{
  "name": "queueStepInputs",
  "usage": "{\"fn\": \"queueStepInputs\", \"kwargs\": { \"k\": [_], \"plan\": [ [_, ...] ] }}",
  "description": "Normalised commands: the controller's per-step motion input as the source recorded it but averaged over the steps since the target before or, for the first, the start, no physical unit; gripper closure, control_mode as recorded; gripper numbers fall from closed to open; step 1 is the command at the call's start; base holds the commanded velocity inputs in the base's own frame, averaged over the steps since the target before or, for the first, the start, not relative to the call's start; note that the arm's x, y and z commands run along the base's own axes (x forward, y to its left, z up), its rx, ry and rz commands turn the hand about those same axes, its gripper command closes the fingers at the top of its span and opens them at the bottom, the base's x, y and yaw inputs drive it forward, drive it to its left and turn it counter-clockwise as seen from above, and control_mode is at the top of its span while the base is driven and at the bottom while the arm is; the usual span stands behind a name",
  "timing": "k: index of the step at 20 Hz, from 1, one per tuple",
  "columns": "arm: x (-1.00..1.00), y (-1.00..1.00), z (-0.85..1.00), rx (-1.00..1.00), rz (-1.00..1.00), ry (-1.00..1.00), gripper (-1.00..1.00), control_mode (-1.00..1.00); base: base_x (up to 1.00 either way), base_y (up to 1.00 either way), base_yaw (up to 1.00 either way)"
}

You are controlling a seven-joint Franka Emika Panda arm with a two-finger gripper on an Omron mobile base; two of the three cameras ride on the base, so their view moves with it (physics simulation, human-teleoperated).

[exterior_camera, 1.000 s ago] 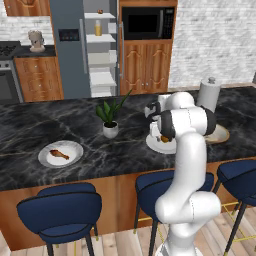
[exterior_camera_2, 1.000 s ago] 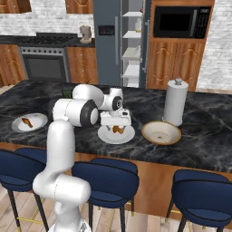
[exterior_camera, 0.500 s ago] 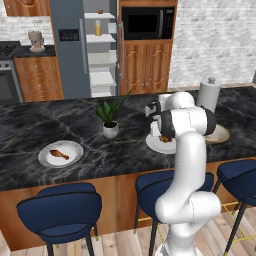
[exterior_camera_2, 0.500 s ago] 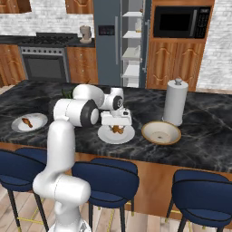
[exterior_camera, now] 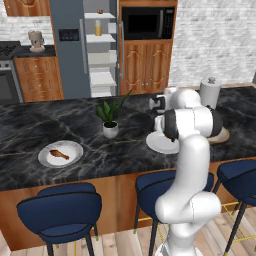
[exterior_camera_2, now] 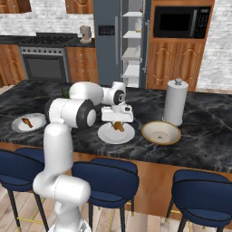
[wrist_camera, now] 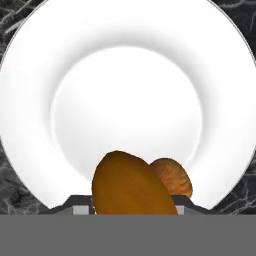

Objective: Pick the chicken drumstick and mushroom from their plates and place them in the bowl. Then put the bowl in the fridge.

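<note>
Black marble island counter (exterior_camera_2: 204, 136): gripper (exterior_camera_2: 118, 123) held closed on the mushroom (wrist_camera: 131, 186), above 1 plate (wrist_camera: 30, 90). Judged light, rounded, slippery; grip its widest middle.

Two plates (exterior_camera_2: 28, 123) (exterior_camera_2: 116, 133), one drumstick (exterior_camera_2: 27, 121), one mushroom (exterior_camera_2: 118, 126), one bowl (exterior_camera_2: 161, 132), three stools (exterior_camera_2: 108, 174)

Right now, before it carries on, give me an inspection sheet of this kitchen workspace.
Surface: dark marble counter.
Job's things: mushroom over the near plate; chicken drumstick on the far plate; bowl empty; fridge open.
Clutter: potted plant, paper towel roll.
Claw: around the mushroom, grip unclear.
Cables: nothing seen.
Surroundings: microwave, stove, blue stools.
</note>
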Motion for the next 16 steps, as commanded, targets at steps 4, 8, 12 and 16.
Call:
{"fn": "queueStepInputs", "kwargs": {
  "k": [4, 8, 12, 16],
  "plan": [
    [-0.33, -0.22, 0.51, 0.03, 0.03, 0.00, 1.00, -1.00, 0.00, 0.00, 0.00],
    [-0.35, -0.28, 0.46, 0.00, 0.03, 0.00, 1.00, -1.00, 0.00, 0.00, 0.00],
    [-0.21, -0.47, 0.17, 0.00, 0.00, -0.02, 1.00, -1.00, 0.00, 0.00, 0.00],
    [-0.21, -0.62, 0.05, 0.00, 0.00, -0.13, 1.00, -1.00, 0.00, 0.00, 0.00]
  ]
}}
